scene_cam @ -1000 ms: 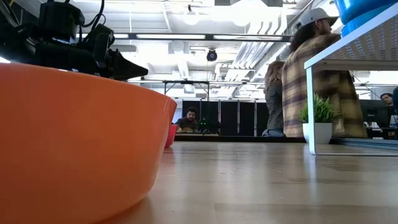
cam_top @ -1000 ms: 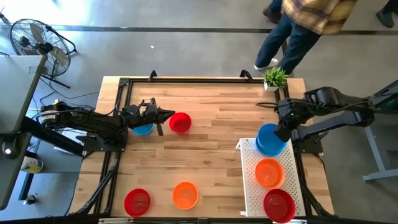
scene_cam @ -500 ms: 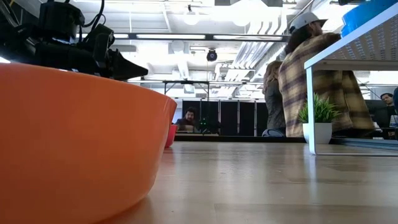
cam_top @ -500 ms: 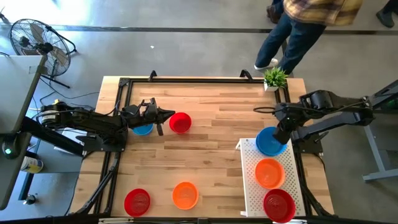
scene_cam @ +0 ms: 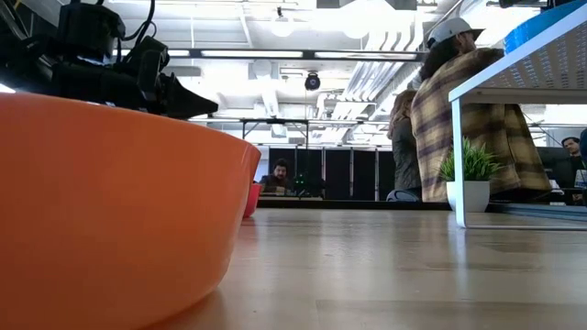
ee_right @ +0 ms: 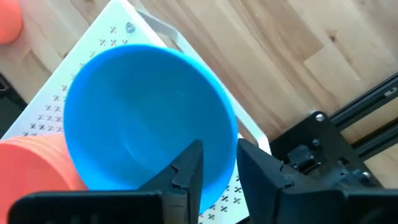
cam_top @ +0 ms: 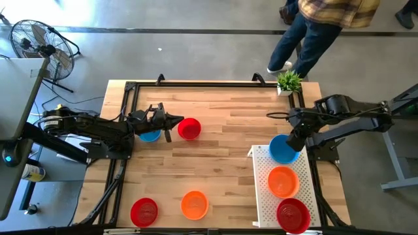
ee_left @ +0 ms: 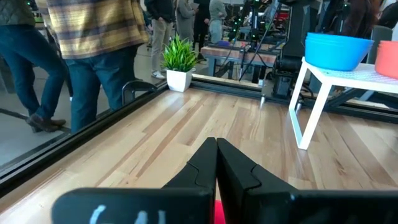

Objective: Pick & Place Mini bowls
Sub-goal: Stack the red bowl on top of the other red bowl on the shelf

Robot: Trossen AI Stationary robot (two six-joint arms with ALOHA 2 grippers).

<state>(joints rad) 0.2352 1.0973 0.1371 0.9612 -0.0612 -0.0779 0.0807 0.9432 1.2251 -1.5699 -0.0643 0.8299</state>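
Right tool [ee_right: 217,171]: at about 3 o'clock on the desk, over the far end of the white tray [cam_top: 262,196] — its fingers straddle the rim of a blue mini bowl [cam_top: 282,149], one inside and one outside, part open around that rim.
Reason for hold: judged a rim pinch suited to a shallow bowl; the bowl sits on or just above the tray, release begun.
Tray row: an orange mini bowl [cam_top: 283,181] next in line, a red mini bowl [cam_top: 292,214] at the near end — the row reads as the drop-off place.
Left tool [ee_left: 216,163]: at 9 o'clock, fingers pressed together, holding nothing, pointing toward a loose red bowl [cam_top: 189,128] just beyond its tips.
Bowls left on the desk [cam_top: 222,143]: a second blue bowl [cam_top: 149,136] under the left arm; a red one [cam_top: 144,211] and an orange one [cam_top: 194,204] at 7 o'clock.
Obstructions: a small potted plant [cam_top: 287,81] at 1 o'clock, near the right arm; a person [cam_top: 320,26] stands beyond the far edge.
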